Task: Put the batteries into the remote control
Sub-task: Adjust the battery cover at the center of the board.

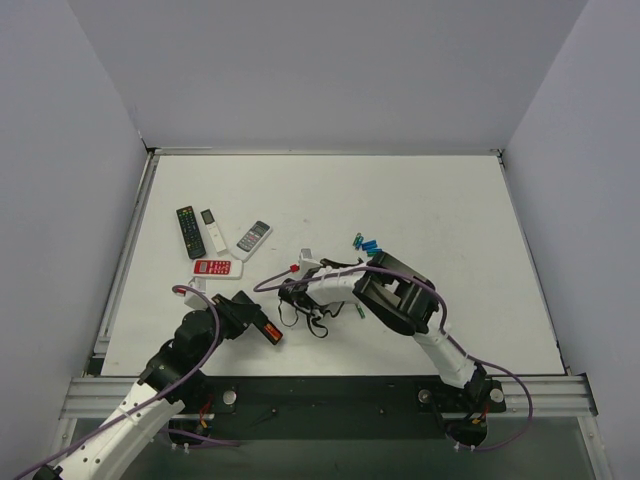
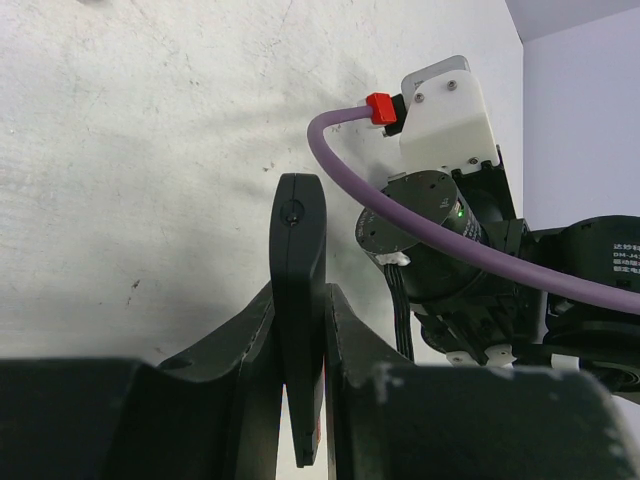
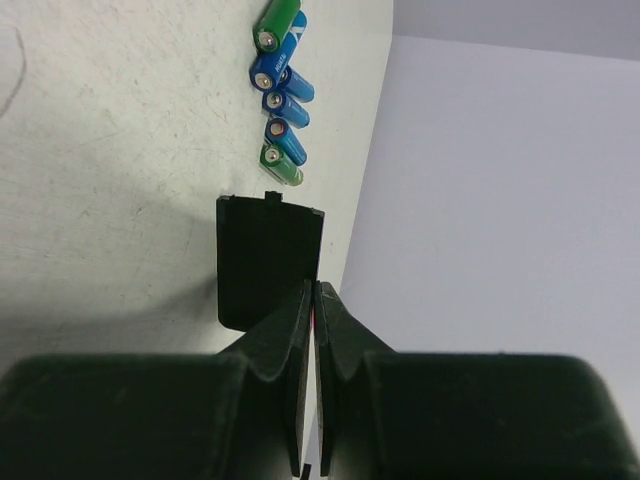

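Left jaws: mine, clamped on the remote control (image 2: 298, 240), which is edge-on and sticks out past the tips.
Remote location: near-left part of the worktop (image 1: 450, 200), just beside my right wrist; orange-red shows at its gripped end.
Right jaws: pressed together, tips meeting.
Cover piece (image 3: 268, 255): black, right at my right tips; can't tell if it's nipped or only behind them.
Batteries (image 3: 284, 104): green and blue cluster lying on the worktop just past the cover.
Other remotes (image 1: 213, 268): four, far left, the red-and-white one close to my left wrist.
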